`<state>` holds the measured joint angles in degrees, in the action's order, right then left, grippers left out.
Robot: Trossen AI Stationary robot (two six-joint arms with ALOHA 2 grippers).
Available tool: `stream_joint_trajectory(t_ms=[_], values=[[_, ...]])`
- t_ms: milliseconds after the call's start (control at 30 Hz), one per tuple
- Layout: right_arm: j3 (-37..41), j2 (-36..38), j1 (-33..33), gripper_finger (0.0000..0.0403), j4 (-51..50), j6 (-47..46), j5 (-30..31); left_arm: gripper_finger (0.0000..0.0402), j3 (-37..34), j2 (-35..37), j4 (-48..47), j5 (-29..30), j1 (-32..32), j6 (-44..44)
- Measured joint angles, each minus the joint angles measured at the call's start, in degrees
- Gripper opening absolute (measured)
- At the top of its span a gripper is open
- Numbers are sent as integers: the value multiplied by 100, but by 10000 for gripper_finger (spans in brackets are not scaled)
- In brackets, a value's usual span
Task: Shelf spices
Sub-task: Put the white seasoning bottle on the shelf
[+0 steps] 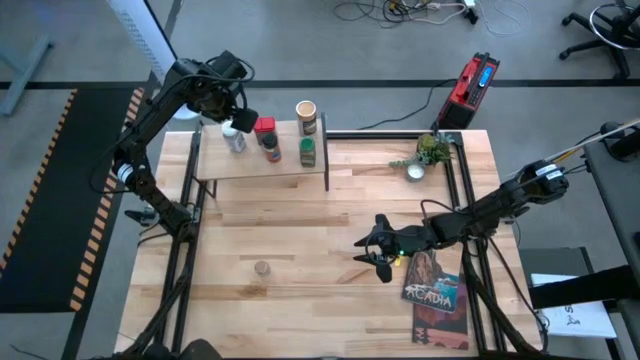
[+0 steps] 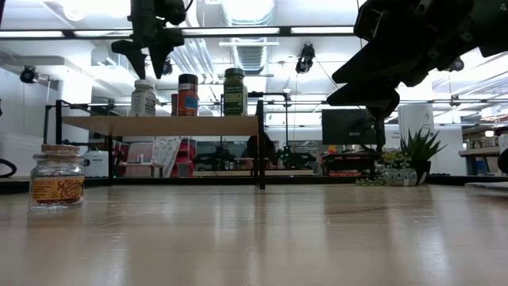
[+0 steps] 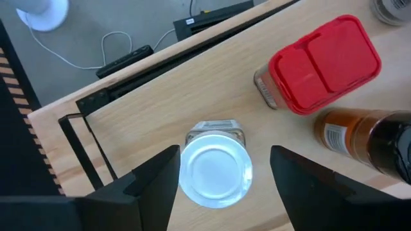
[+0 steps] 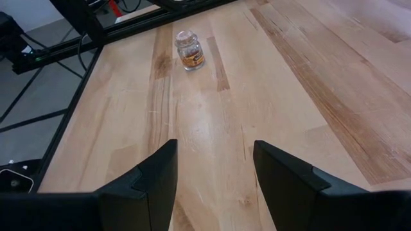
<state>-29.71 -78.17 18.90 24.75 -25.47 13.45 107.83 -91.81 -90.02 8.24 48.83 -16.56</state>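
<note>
Low view: cork-topped jar (image 2: 56, 178) nearest, alone on tabletop (image 2: 317, 238), unshelved. High view: five spices on shelf (image 1: 262, 166); right gripper (image 1: 378, 253) spread, empty. Left wrist view: left gripper (image 3: 221, 176) released above white-capped jar (image 3: 214, 168). One remaining.

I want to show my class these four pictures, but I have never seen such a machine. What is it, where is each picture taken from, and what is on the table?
It is a robot with two dark arms, each ending in a two-fingered tool. One picture looks down from above, one looks level across the tabletop, and two come from cameras on the wrists. The left tool hangs open over a white-capped clear jar on the small raised wooden shelf, beside a red square tin. The right tool is open and empty above the table. A small cork-topped glass jar stands alone on the tabletop.
</note>
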Motion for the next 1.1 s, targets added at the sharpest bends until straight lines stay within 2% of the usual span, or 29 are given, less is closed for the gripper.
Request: stream_joint_trajectory(t_ms=[333, 600, 933, 1100], values=[[0, 0, 0, 181, 42, 0, -20, 249, 0, 15, 0, -172, -10, -297], [0, 0, 38, 181, 87, 36, -165, 250, 2, 63, 0, -320, -322, -472], [0, 0, 105, 181, 87, 60, -169, 238, 7, 119, 0, -270, -832, -674], [0, 0, 127, 181, 87, 44, -166, 230, 7, 331, 0, 93, -849, -833]])
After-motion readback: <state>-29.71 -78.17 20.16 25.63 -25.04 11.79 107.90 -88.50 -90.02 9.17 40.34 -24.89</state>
